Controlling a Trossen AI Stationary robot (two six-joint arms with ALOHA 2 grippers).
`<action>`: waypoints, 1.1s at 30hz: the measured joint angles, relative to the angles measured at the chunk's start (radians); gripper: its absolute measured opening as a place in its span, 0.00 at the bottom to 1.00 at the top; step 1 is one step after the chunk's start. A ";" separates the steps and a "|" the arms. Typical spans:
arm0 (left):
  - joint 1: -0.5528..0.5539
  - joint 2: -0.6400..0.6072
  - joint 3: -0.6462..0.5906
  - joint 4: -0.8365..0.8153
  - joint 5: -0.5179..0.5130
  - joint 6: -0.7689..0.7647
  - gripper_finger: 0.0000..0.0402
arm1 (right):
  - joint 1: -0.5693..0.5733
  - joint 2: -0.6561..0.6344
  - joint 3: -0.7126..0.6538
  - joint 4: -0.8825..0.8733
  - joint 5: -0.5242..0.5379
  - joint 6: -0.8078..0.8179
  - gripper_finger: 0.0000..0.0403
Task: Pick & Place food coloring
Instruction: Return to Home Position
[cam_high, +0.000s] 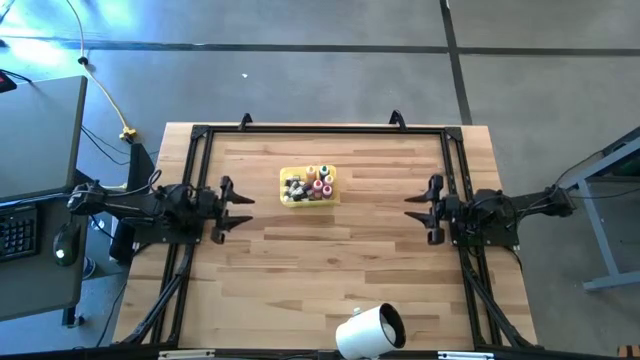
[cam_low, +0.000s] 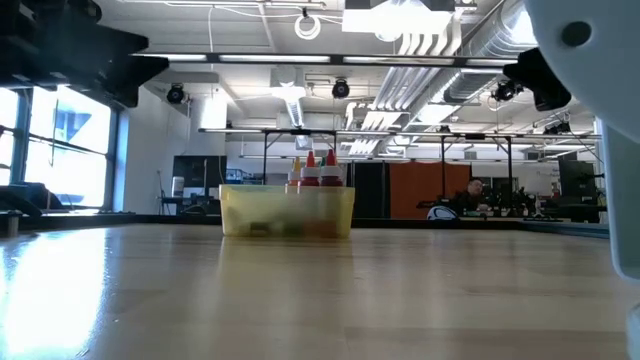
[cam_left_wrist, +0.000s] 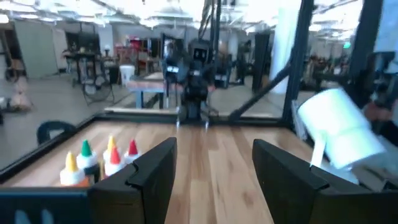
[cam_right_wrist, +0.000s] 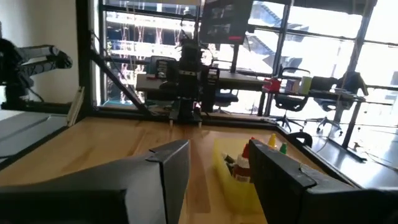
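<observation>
Left tool (cam_high: 240, 211), from above: parked by the left edge of the surface (cam_high: 340, 265), fingers spread apart, holding nothing.
Right tool (cam_high: 412, 210), from above: same deal at the right edge, fingers apart, empty.
Food coloring (cam_high: 310, 184), from above: all bunched in the yellow tray (cam_high: 284, 199), between both tools and well apart from each.
White cylinder (cam_high: 366, 331): lying at the near edge.
Low view: red and yellow caps poke over the tray's rim.
Left wrist view: wide gap between the fingers, bottles standing beyond.
Right wrist view: fingers apart, tray just beyond.

Left gripper (cam_high: 243, 210) points inward, arm stretched level, fingers spread; right gripper (cam_high: 414, 208) faces it, well apart, likewise spread.
</observation>
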 joint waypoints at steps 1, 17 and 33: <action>0.000 0.000 0.000 -0.004 -0.004 -0.001 0.52 | 0.000 0.000 0.000 0.002 0.012 0.002 0.39; 0.000 0.016 0.001 -0.231 0.074 -0.004 0.52 | 0.000 0.000 0.000 0.000 0.036 0.064 0.39; 0.000 0.016 0.001 -0.234 0.071 -0.002 0.52 | 0.000 0.000 0.000 -0.007 0.036 0.064 0.39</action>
